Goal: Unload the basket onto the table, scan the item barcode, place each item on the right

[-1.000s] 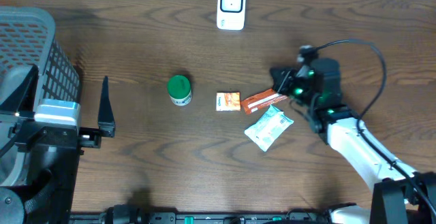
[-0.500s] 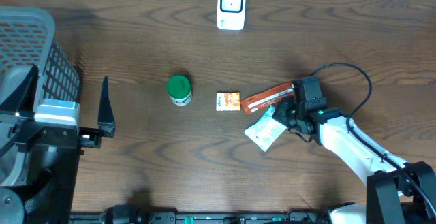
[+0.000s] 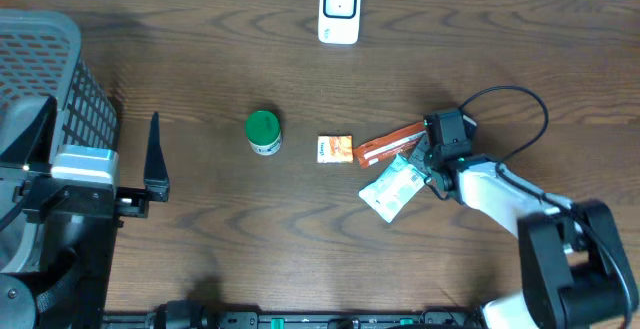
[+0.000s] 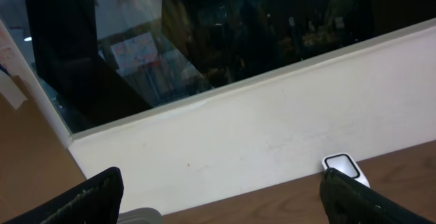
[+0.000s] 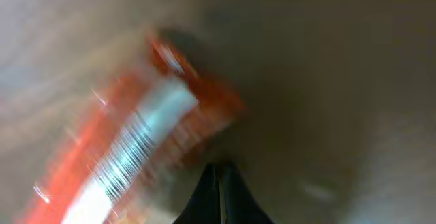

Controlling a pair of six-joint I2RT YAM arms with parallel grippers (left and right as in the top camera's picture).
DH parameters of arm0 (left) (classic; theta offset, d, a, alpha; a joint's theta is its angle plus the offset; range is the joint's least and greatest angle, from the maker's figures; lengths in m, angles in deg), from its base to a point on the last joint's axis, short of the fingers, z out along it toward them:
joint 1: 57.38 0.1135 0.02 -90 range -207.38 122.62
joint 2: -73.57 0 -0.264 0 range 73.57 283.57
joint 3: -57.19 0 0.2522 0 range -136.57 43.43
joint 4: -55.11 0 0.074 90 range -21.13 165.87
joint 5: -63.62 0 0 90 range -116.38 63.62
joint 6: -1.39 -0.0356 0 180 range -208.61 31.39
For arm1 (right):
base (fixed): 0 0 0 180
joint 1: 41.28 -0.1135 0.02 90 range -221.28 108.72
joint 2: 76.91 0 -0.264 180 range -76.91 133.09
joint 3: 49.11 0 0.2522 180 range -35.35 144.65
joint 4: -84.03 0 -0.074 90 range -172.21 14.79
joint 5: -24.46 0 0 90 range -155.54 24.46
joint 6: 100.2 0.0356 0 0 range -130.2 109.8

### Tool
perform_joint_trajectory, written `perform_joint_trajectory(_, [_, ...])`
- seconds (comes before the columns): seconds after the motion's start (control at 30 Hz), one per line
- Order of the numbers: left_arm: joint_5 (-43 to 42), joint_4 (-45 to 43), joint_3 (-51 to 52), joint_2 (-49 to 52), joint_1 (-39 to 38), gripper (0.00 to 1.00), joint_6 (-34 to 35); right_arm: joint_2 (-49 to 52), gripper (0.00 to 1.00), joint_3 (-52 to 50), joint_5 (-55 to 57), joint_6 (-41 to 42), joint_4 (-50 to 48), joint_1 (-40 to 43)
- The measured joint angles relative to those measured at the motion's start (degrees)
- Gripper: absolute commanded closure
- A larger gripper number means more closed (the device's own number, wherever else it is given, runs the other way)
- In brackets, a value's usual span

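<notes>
Beyond right jaws, pressed together: orange packet (image 5: 139,139) blurred, barcode (image 5: 126,164) unreadable. Left jaws spread wide, empty, tips in view.

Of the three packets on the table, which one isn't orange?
The crinkly white-and-blue pouch, closest to the robot's side. The small square packet and the long packet beside it are both orange.

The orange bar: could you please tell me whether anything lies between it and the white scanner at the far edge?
Nothing visible does: bare table separates the orange bar from the scanner. The pouch lies on its near side.
</notes>
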Motion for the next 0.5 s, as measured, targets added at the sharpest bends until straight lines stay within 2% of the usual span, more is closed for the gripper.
perform_joint_trajectory(0.27, [0.02, 0.33, 0.00, 0.00, 0.00, 0.07, 0.00, 6.16, 0.99, 0.37, -1.40, -0.13, -16.50, 3.28])
perform_joint_trajectory(0.5, [0.00, 0.52, 0.00, 0.00, 0.00, 0.08, 0.02, 7.72, 0.99, -0.15, -14.05, -6.62, -31.71, 6.56])
